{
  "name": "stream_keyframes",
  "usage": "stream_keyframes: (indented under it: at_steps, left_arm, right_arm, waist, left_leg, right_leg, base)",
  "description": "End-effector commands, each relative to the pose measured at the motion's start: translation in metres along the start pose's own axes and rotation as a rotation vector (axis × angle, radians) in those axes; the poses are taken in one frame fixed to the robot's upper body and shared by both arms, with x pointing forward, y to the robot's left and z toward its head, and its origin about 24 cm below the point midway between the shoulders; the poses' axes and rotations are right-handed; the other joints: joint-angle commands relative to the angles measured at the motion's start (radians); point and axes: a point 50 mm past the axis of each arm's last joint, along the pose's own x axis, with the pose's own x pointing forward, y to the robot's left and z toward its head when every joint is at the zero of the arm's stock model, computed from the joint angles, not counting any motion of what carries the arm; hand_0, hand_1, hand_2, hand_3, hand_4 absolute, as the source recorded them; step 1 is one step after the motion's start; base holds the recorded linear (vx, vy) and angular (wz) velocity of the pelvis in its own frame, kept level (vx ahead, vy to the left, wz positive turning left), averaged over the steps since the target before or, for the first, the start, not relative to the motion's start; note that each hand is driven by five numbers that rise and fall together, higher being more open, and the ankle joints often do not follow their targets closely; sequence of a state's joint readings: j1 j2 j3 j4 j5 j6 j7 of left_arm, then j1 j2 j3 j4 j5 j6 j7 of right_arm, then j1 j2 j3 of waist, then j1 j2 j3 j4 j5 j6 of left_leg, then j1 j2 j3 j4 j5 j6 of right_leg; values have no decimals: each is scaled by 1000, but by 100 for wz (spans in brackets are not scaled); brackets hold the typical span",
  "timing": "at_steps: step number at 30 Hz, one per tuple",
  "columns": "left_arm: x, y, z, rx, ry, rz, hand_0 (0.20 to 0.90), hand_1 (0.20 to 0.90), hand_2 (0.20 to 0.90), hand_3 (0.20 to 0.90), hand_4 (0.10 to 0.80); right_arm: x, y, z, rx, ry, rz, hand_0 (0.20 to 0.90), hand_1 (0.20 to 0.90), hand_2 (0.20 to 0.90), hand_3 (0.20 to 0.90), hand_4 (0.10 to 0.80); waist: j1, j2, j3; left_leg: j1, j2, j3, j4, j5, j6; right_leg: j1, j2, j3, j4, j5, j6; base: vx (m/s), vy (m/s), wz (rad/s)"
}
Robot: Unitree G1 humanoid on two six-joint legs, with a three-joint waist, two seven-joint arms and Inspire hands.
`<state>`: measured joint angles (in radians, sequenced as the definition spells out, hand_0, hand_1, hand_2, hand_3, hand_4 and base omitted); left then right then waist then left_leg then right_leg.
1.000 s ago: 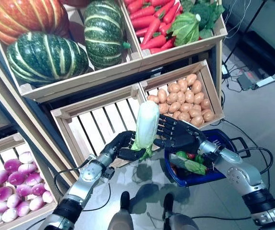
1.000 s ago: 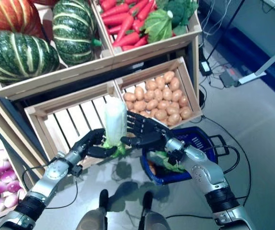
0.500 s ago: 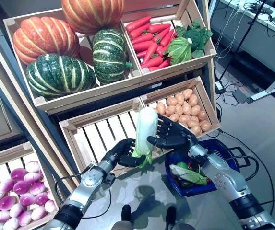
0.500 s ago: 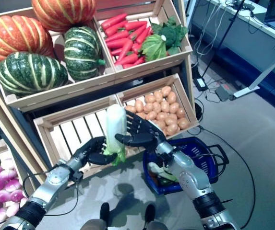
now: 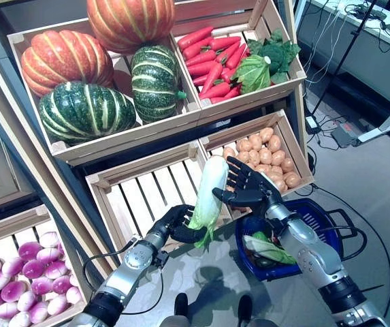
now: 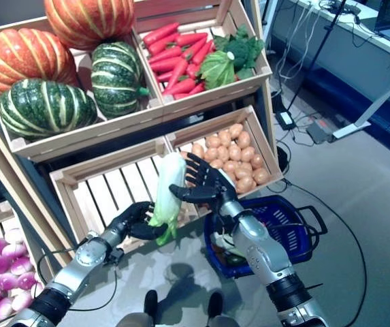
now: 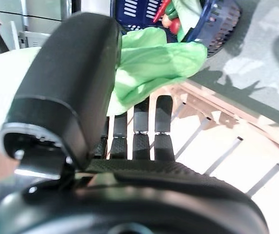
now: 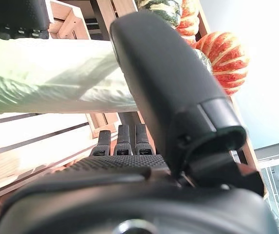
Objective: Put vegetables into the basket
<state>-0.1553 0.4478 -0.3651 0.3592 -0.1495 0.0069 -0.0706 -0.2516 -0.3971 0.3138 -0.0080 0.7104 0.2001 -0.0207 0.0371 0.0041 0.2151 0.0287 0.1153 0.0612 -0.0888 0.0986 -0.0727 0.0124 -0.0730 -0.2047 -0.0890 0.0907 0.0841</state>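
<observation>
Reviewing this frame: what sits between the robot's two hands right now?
The pale cabbage, tilted, leafy end down. The left hand curls round its lower end; the right hand rests open against its upper side. Both eye views show it, above the empty slatted crate.

Basket (image 5: 320,219) on floor, right of slatted crate (image 5: 147,194).

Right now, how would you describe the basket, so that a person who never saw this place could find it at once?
Start at the wooden crate of potatoes, the lower right one on the stand. The basket sits on the grey floor just in front of it, partly under the right hand. It is dark blue mesh plastic with a black handle, while every crate nearby is pale wood.
</observation>
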Motion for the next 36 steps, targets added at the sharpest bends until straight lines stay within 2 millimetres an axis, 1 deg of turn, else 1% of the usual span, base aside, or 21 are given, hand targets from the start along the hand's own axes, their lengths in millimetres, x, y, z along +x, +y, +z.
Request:
stream_keyframes:
  at_steps: [1, 2, 3, 4, 7, 10, 14, 16, 18, 22, 23, 24, 30, 36]
  left_arm:
    - [9, 0, 41, 120, -175, -66, 300, 300, 300, 300, 400]
    - [8, 1, 42, 123, -182, -73, 300, 300, 300, 300, 400]
    - [7, 2, 42, 127, -185, -79, 300, 300, 300, 300, 400]
    - [7, 3, 43, 134, -190, -88, 300, 300, 300, 300, 400]
    - [5, 4, 43, 135, -194, -97, 300, 300, 300, 300, 400]
    - [4, 4, 42, 132, -197, -104, 300, 300, 300, 300, 400]
    - [4, 1, 43, 102, -210, -134, 300, 300, 300, 300, 400]
    - [3, -1, 43, 87, -213, -146, 300, 300, 300, 300, 400]
    - [3, -3, 43, 76, -217, -161, 300, 300, 300, 300, 400]
    - [2, -4, 41, 62, -216, -168, 300, 300, 300, 300, 400]
    - [2, -4, 42, 61, -216, -173, 300, 300, 300, 300, 400]
    - [2, -4, 42, 62, -216, -175, 300, 300, 300, 300, 400]
    - [2, -5, 42, 59, -217, -178, 300, 300, 300, 300, 400]
    - [2, -7, 42, 37, -222, -181, 300, 300, 300, 300, 400]
  right_arm:
    - [6, 32, 41, 29, -158, 219, 900, 900, 900, 900, 800]
    - [5, 36, 34, 82, -100, 286, 900, 900, 900, 900, 800]
    - [4, 39, 29, 98, -63, 332, 900, 900, 900, 900, 800]
    - [2, 44, 20, 129, 0, 419, 900, 900, 900, 900, 800]
    - [-1, 49, 8, 176, 80, 502, 900, 900, 900, 900, 800]
    - [-3, 51, 4, 204, 101, 537, 900, 900, 900, 900, 800]
    - [-2, 57, 3, 287, 100, 605, 900, 900, 900, 900, 800]
    - [-3, 65, 1, 330, 106, 659, 900, 900, 900, 900, 800]
    - [-3, 69, -2, 358, 119, 680, 900, 900, 900, 900, 800]
    - [-3, 71, -7, 373, 131, 683, 900, 900, 900, 900, 800]
    - [-3, 71, -7, 378, 129, 677, 434, 434, 434, 434, 489]
    - [-2, 71, -6, 380, 123, 675, 300, 300, 300, 300, 400]
    - [1, 69, -1, 389, 76, 655, 300, 300, 300, 300, 400]
    - [3, 68, -1, 403, 46, 621, 300, 300, 300, 300, 400]
  waist:
    - [0, -26, -80]
    - [0, -28, -80]
    - [1, -30, -81]
    - [5, -33, -81]
    - [11, -39, -83]
    - [13, -41, -85]
    - [17, -44, -90]
    - [20, -44, -93]
    - [21, -45, -96]
    - [22, -42, -103]
    - [23, -42, -102]
    - [23, -41, -102]
    - [21, -40, -97]
    - [21, -35, -97]
  left_leg:
    - [19, -13, 1, 2, -75, -18]
    - [19, -13, 1, 2, -76, -18]
    - [20, -13, 1, 2, -77, -19]
    - [21, -12, -1, 2, -76, -20]
    - [24, -10, -3, 2, -76, -22]
    - [25, -8, -4, 2, -76, -23]
    - [25, -6, -6, 2, -75, -24]
    - [24, -6, -7, 2, -76, -24]
    - [25, -6, -6, 2, -78, -24]
    - [26, -7, -5, 2, -79, -22]
    - [26, -7, -5, 2, -79, -23]
    - [26, -7, -4, 2, -79, -23]
    - [24, -8, -7, 2, -79, -22]
    - [23, -8, -8, 2, -79, -22]
  right_leg:
    - [52, -61, -40, 2, -28, 58]
    - [52, -60, -41, 2, -29, 57]
    - [53, -60, -42, 2, -30, 57]
    - [53, -60, -44, 2, -29, 58]
    - [57, -60, -52, 2, -28, 59]
    - [59, -60, -54, 2, -28, 60]
    - [57, -58, -52, 2, -26, 61]
    - [56, -59, -52, 2, -27, 62]
    - [56, -60, -51, 2, -28, 62]
    - [57, -61, -49, 2, -29, 63]
    - [57, -61, -48, 2, -29, 63]
    - [56, -62, -49, 2, -28, 63]
    - [52, -62, -43, 2, -26, 63]
    - [51, -64, -39, 2, -26, 64]
  base:
    - [0, 0, 0]
    - [0, 0, 0]
    - [0, 0, 0]
    - [22, -30, 0]
    - [19, -18, 0]
    - [0, 0, 0]
    - [18, -6, 0]
    - [0, 0, 0]
    - [0, 0, 0]
    - [26, 8, 0]
    - [0, 0, 0]
    - [0, 0, 0]
    - [0, 0, 0]
    - [0, 0, 0]
